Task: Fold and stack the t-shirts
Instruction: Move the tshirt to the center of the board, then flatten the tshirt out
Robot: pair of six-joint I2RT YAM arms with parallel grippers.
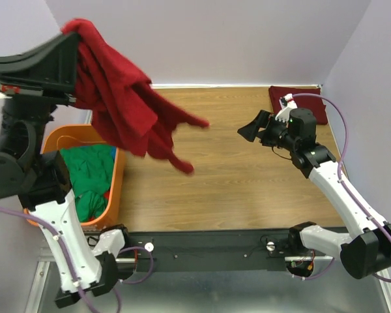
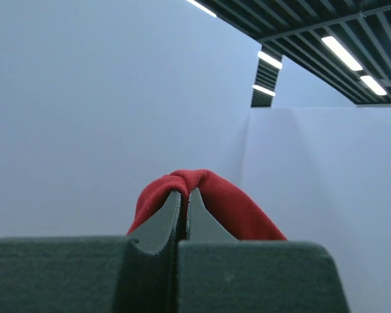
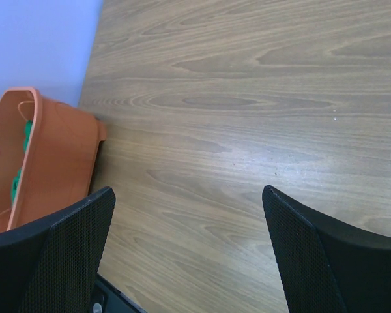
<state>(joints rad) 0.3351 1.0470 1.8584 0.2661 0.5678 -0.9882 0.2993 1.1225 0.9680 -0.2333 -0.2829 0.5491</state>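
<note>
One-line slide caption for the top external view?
Left gripper holds a red t-shirt aloft; green t-shirts sit in the orange tub; right gripper open over the table.

A hanging t-shirt is pinched between the left jaws, which sit high at the far left. It drapes down from them and out to their right, above the surface. Below the left jaws a tub stands at the surface's left edge, with a heap of t-shirts inside it. The right jaws hover over the right half of the surface, pointing left toward the tub and well apart from it. Just behind the right jaws, in the far right corner, a folded t-shirt lies on the surface.
</note>
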